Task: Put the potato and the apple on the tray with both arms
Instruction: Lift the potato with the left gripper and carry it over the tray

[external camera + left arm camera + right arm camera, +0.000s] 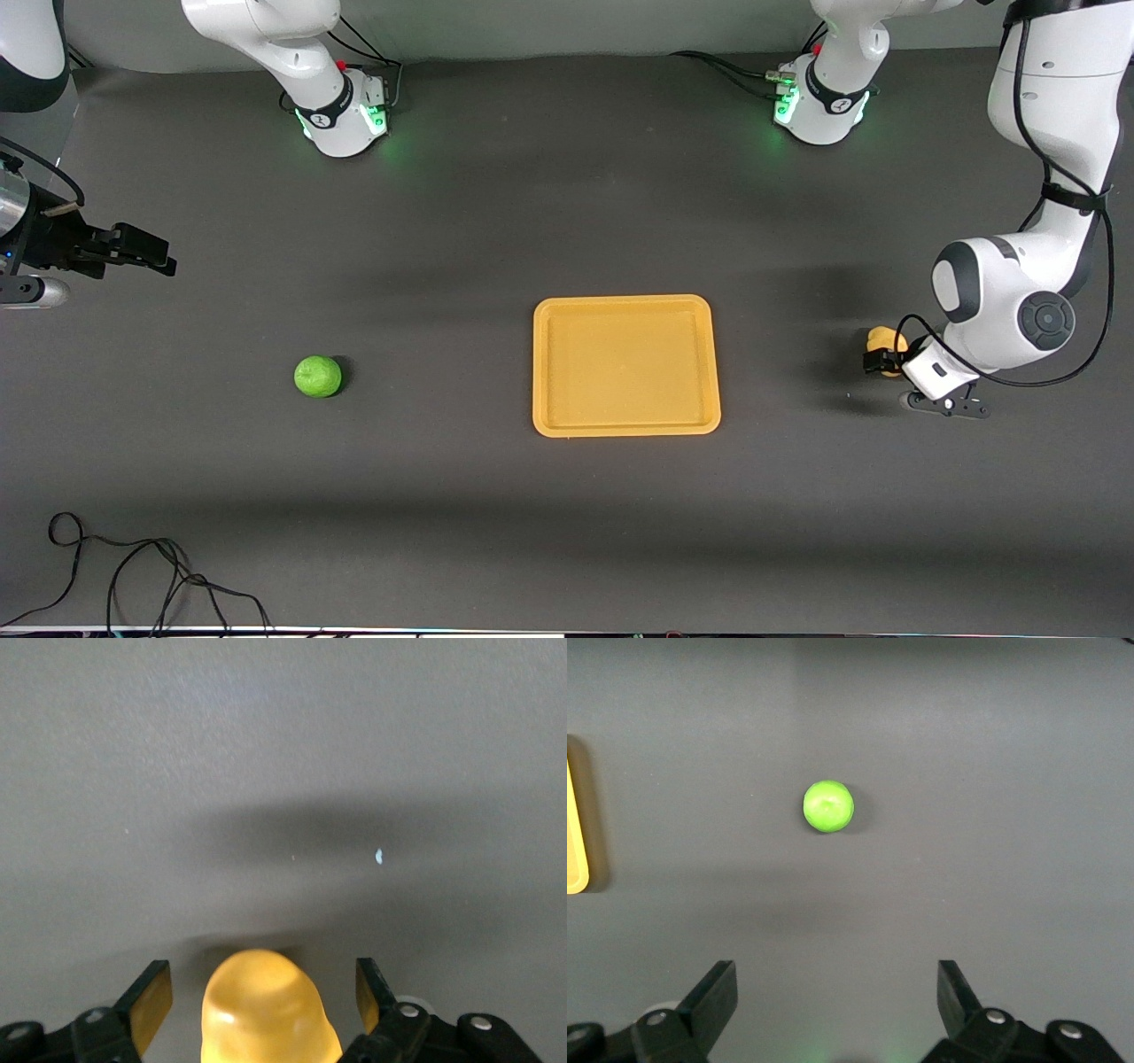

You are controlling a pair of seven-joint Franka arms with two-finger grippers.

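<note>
Item: my left pincer (pixel 884 361). Low at the counter (pixel 496 221), toward my left arm's end, beside the tray. Jaws spread wide, one finger (pixel 149 1003) to each side of the potato, with a gap of grey counter showing between each pad and the skin. Nothing gripped.

Item: potato (pixel 885 340). Lumpy, yellow-orange, glossy under the wrist camera (pixel 268 1010). It sits between my left fingers. In the front view my pincer crosses its middle, so its top and a bit below the finger show. It appears to rest on the counter, though its underside is hidden from me. It lies apart from the tray, with bare counter between them.

Item: my right pincer (pixel 142 251). Up in the air over the counter at my right arm's end, waiting. Jaws fully spread and empty, the dark fingers (pixel 713 997) standing well apart in the right wrist view.

Item: apple (pixel 318 377). Round, bright green (pixel 828 806), resting on the counter toward my right arm's end, well apart from the tray and at about the same depth as the tray's middle. In the right wrist view it lies ahead of the open fingers, roughly centred between them, well clear of both.

Item: tray (pixel 625 365). Flat, orange-yellow, rounded corners, low rim. It lies between the apple and the potato, nearer the potato. One edge shows in the right wrist view (pixel 576 864).
</note>
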